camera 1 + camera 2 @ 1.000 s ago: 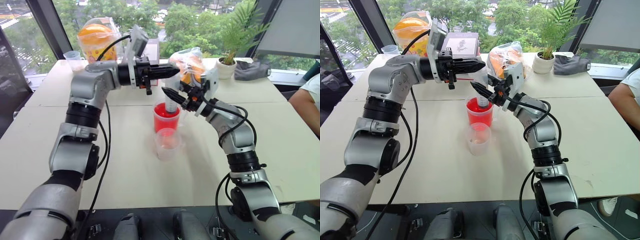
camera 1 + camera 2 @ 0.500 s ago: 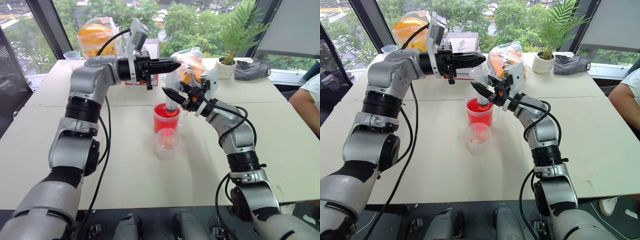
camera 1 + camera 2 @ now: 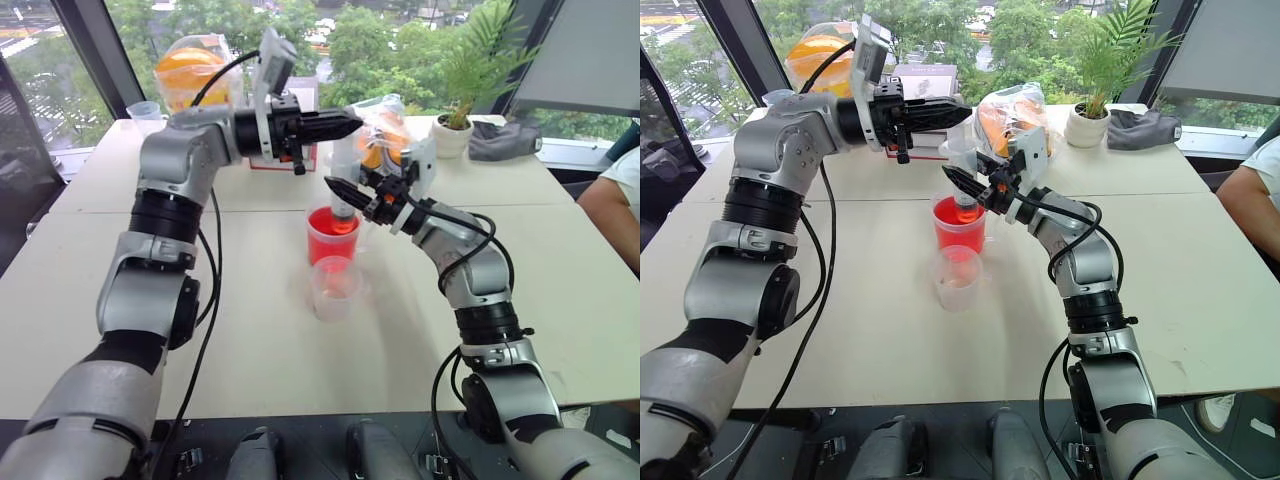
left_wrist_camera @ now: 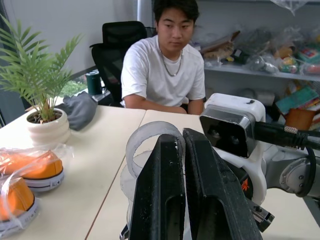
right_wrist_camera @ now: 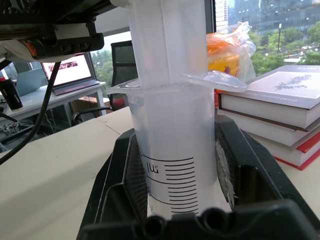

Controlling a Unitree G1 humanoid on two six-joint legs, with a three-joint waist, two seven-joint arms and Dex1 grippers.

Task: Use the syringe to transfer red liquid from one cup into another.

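Right gripper (image 3: 345, 190) clamped on barrel of syringe (image 5: 172, 165) — barrel upright, lower end dipped into red cup (image 3: 332, 235) holding red liquid (image 3: 325, 222). Left gripper (image 3: 345, 124) level above syringe top, fingers (image 4: 162, 200) nearly together with a thin gap, close against clear plunger end (image 4: 150, 137); grip on plunger cannot be confirmed. Shorter clear cup (image 3: 335, 287) standing on table (image 3: 260, 330) just in front of red cup — touching or nearly so.

Daylight is pouring through tall windows (image 3: 400, 30) showing green trees behind the pale desk (image 3: 250, 340); a potted palm (image 3: 460, 125) is standing near the sill.
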